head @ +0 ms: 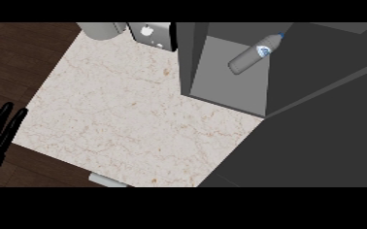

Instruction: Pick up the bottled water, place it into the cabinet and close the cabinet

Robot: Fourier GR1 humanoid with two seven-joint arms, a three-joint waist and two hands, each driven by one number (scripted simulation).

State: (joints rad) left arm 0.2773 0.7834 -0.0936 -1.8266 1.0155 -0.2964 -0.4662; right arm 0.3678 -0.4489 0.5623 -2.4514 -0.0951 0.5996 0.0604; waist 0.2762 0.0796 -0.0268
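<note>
Inside the cabinet [237, 73], at the upper right of my view, the bottled water [252, 54] is lying tilted, its cap up toward the far right corner and its base slanting down to the left. No hand is on it. It seems to be leaning against the back wall of the cabinet, though I cannot tell exactly what it rests on. I judge the placing step done, since the bottle sits well within the opening and clear of the front edge.

The cabinet door [308, 140] fills the lower right, a big dark slab swung out over the counter [129, 111]. That door is what's left to deal with, and it blocks my sight of my right hand, which shows nowhere.

My left hand [10, 123] is at the far left edge, off the counter's side, fingers straight and relaxed, holding nothing, resting.

Across the marble top, a grey rounded pot [100, 29] and a white appliance [152, 35] stand at the far edge, left of the cabinet and well apart from the door's path, as far as I can judge.
</note>
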